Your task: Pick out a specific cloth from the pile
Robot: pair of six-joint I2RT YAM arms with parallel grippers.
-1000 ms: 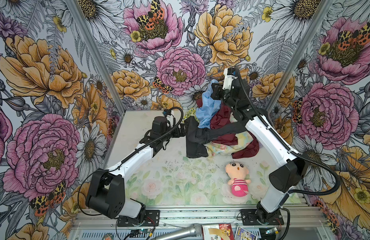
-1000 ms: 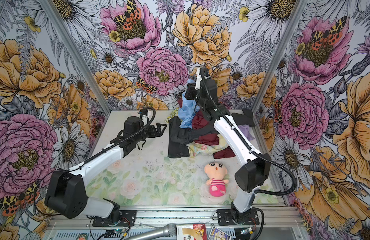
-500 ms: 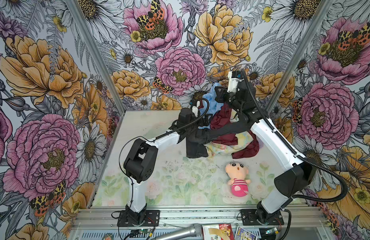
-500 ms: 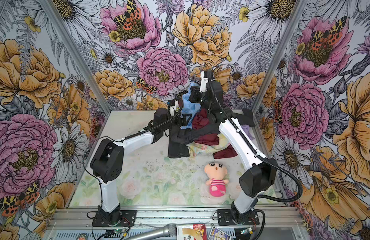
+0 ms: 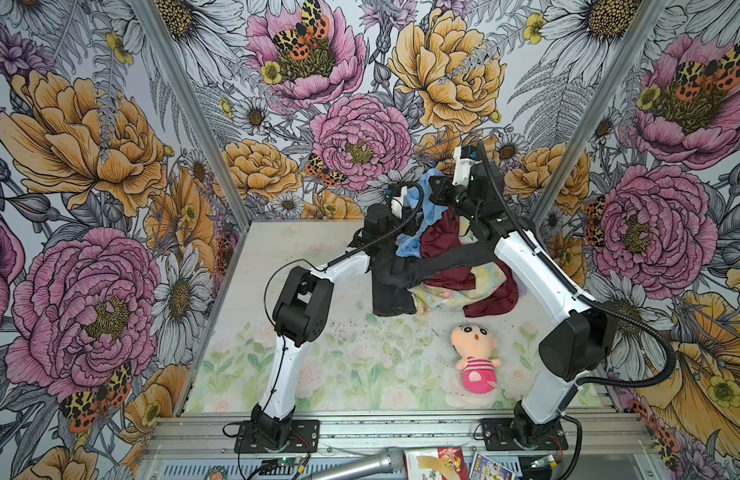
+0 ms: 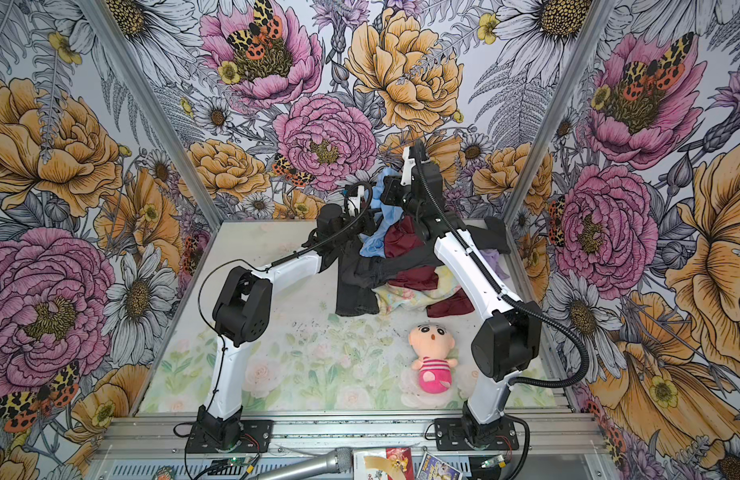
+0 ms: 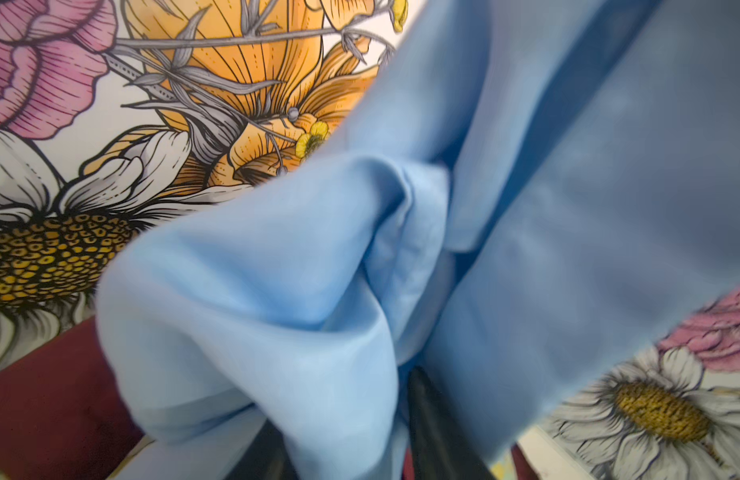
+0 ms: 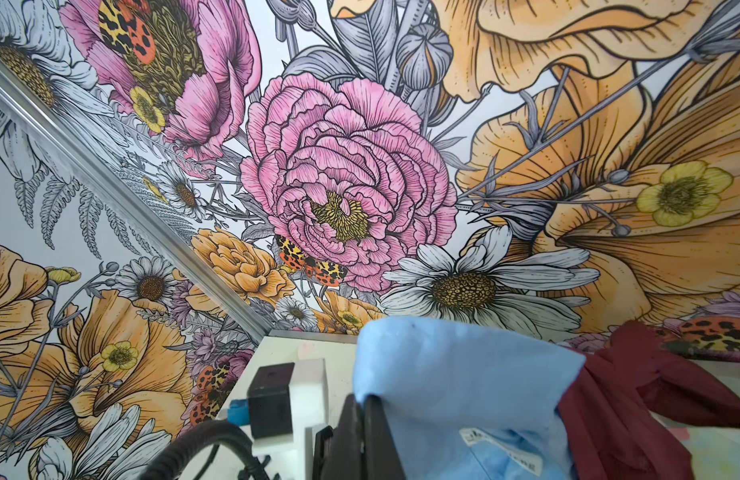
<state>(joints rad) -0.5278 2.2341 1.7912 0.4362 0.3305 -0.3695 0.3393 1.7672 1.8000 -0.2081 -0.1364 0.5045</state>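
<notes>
Pinching the cloth (image 8: 463,386), only the right jaw looks closed; its white label (image 8: 499,451) unreadable.

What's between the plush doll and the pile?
Nothing: a bare strip of the floral table separates the plush doll from the pile, clear in both top views.
</notes>
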